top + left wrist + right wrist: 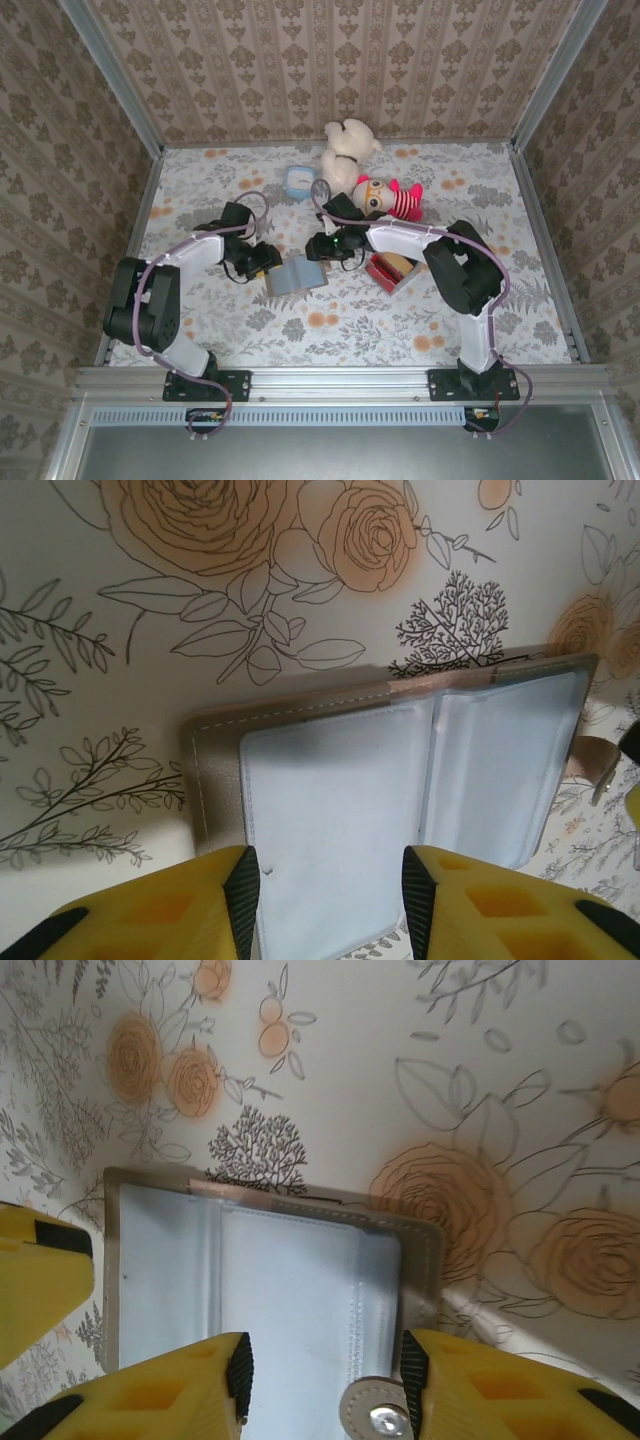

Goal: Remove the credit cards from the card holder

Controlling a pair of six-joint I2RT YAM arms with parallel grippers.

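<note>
The grey card holder (297, 277) lies open like a book on the flowered table between my two grippers. Its two panels show pale blue slot pockets (340, 780). The credit cards are hidden; I cannot make out a separate card in the pockets. My left gripper (325, 895) hangs over the left panel, jaws apart, nothing pinched. My right gripper (322, 1380) hovers over the right panel (280, 1280), jaws also apart. The holder's snap tab (375, 1415) lies beside its right finger. From above, the left gripper (268, 262) and right gripper (322, 252) flank the holder.
A grey tray (392, 270) with red contents sits just right of the holder. Behind it lie a striped doll (385, 198) and a white plush bear (345, 152). A small light blue box (298, 182) stands at the back. Walls close in the table.
</note>
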